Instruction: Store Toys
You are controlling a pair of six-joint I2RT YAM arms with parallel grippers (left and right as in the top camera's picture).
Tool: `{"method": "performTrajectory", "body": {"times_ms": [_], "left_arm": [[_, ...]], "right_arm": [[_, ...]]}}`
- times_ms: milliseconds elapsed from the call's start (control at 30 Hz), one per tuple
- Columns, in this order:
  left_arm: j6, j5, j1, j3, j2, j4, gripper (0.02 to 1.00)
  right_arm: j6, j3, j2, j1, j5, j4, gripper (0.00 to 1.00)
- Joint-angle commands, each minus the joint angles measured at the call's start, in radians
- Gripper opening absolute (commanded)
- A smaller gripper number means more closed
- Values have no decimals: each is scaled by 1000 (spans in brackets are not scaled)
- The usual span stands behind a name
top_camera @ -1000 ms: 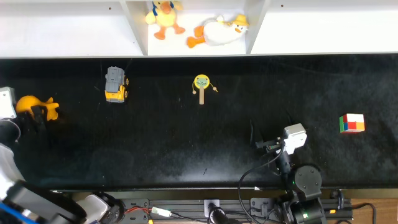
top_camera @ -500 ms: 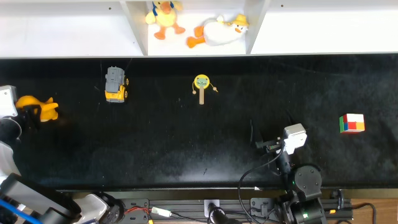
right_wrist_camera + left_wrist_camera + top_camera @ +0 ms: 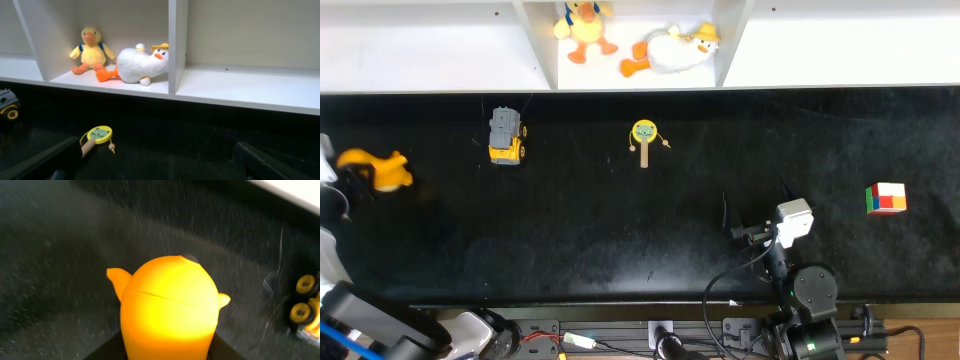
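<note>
An orange plastic toy [image 3: 168,309] with small fins sits between the fingers of my left gripper [image 3: 167,352], which is shut on it. From above, the orange toy [image 3: 380,170] and the left gripper [image 3: 358,180] are at the far left of the black mat. My right gripper [image 3: 744,233] rests open near the front right, its fingers [image 3: 45,161] wide apart with nothing between them. A yellow and grey truck [image 3: 506,135], a small rattle drum [image 3: 644,138] and a coloured cube [image 3: 886,198] lie on the mat.
A white shelf [image 3: 440,50] runs along the back. Its middle compartment holds a yellow plush duck [image 3: 585,25] and a white plush goose [image 3: 675,50]. The compartments on either side [image 3: 250,87] are bare. Cables hang at the front edge.
My left gripper has shifted a little towards the back with the orange toy in it. The right arm has not moved.
</note>
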Motion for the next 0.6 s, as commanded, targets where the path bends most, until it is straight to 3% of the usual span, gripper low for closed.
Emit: {"method": "performTrajectory", "body": {"times_ms": [33,200,600], "left_arm": [[-80,-60,-75,129,-54,-14,264],[-114,-211,-205,220,-53,-24,224],[-129,-233,-353,377,95,8,264]], "right_arm": [[7,-13,-8,-7,5,5,996],[7,-13,-8,-7,5,5,996],[7,-13,-8,-7,5,5,993]]}}
